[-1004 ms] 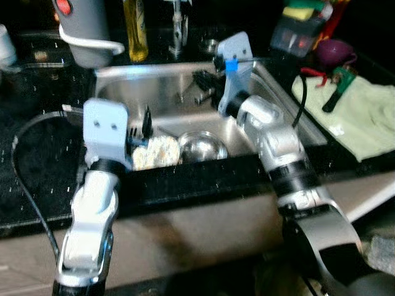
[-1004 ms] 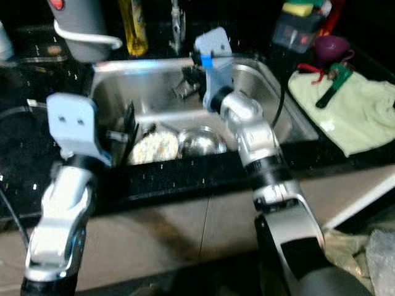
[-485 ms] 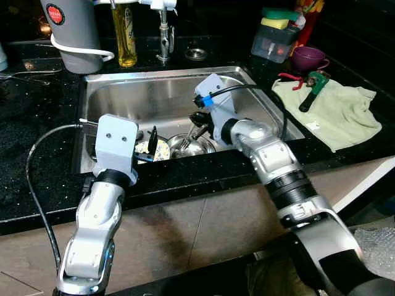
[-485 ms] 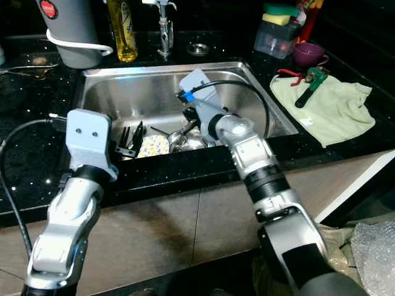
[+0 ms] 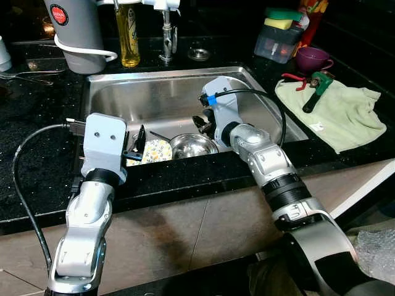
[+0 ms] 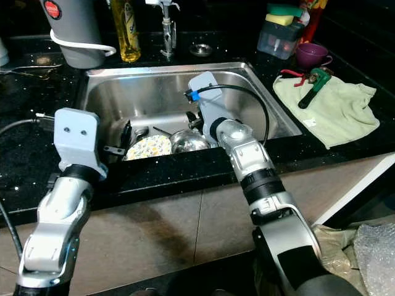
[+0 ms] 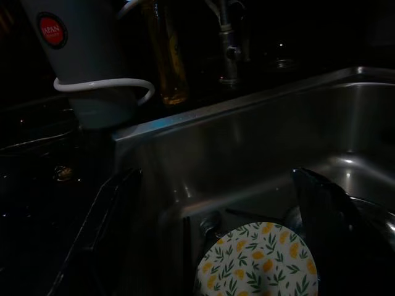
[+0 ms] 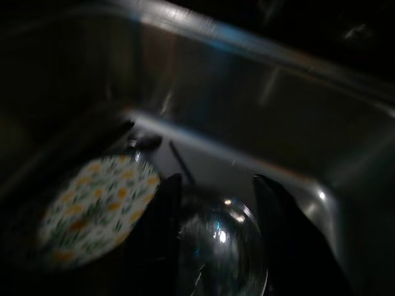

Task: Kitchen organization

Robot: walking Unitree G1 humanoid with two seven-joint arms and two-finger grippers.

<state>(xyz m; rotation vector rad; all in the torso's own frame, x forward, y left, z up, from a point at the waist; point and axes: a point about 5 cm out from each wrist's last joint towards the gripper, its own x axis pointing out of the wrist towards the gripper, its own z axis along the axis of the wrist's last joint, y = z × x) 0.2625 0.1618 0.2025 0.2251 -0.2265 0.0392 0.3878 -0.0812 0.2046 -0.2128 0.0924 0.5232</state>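
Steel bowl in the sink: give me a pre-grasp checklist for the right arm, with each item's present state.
1. Right end effector open: ok, its two black fingers stand apart.
2. Aligned with the steel bowl: ok, the right wrist view has the bowl between the fingers.
3. Fingers touching the bowl rim: cannot tell, that view is dark and blurred.
4. Bowl free of the patterned plate: cannot tell, they lie side by side in the sink and may touch.
5. Left end effector out of the way: ok, it is over the sink's near left part by the plate, open, apart from the bowl.
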